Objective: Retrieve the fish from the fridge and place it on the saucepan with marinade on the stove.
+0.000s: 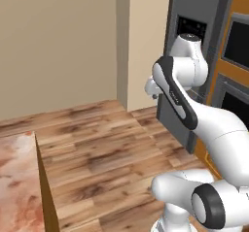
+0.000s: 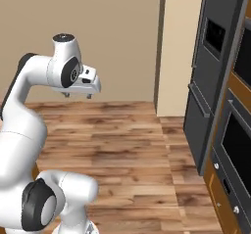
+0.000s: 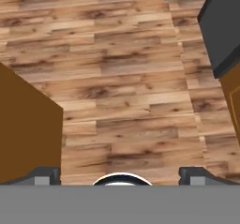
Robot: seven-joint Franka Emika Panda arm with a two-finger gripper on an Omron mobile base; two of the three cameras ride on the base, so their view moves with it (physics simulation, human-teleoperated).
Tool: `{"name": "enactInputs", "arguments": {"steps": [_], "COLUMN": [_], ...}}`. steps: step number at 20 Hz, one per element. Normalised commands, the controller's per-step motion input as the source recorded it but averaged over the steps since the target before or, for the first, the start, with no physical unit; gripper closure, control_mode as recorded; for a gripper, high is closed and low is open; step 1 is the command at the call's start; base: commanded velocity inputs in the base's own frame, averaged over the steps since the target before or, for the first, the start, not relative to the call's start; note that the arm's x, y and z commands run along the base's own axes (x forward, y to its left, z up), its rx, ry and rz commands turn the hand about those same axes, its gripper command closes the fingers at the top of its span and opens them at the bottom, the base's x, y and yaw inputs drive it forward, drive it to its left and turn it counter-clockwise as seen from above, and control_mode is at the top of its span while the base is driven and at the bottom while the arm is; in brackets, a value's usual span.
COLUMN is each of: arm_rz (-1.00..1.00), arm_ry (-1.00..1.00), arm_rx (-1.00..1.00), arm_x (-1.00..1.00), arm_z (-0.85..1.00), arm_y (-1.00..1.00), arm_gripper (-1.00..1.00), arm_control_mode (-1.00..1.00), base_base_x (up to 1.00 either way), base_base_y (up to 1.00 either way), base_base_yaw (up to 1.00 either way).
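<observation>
Right base view shows you the end effector (image 2: 77, 95) up in the air, well above the wooden floor (image 2: 127, 145). It points down, its two little dark tips hang far apart, and there is nothing between them — it is released and holds nothing. The white arm bends up from the lower left and reaches toward the middle of the room.

The fridge (image 2: 212, 76) stands at the right, tall and dark grey, with a black panel near its top. Its doors are closed, so you cannot see inside. It is well apart from the end effector. Just to the right of the fridge you see the wall ovens (image 2: 239, 150) with black windows, set in brown wood.

In the left base view, the fridge (image 1: 194, 27) is at the upper right, partly hidden behind the white arm. A table (image 1: 17, 182) with a pinkish stone top and a brown side sits at the lower left corner. A tan wall (image 1: 58, 46) runs behind the floor.

In the hand view you look straight down at the floor planks (image 3: 122, 92). The two finger tips (image 3: 44, 176) stand wide at the bottom edge. A brown panel (image 3: 26, 134) is at the left, and the dark corner of the fridge (image 3: 225, 26) is at the upper right.
</observation>
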Motion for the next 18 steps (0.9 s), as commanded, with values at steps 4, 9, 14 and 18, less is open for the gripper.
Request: {"name": "enactInputs", "arguments": {"steps": [4,9,14,18], "arm_rz": [0.00,0.00,0.00,0.00], "arm_ry": [0.00,0.00,0.00,0.00], "arm_rx": [0.00,0.00,0.00,0.00], "arm_x": [0.00,0.00,0.00,0.00], "arm_z": [0.00,0.00,0.00,0.00], "arm_y": [0.00,0.00,0.00,0.00], "arm_gripper": [-1.00,-1.00,-1.00,-1.00], "arm_control_mode": [1.00,1.00,1.00,1.00], "base_base_x": [1.00,1.00,1.00,1.00], "base_base_y": [0.00,0.00,0.00,0.00], "base_base_yaw": [0.00,-0.01,-0.04,-0.04]}}
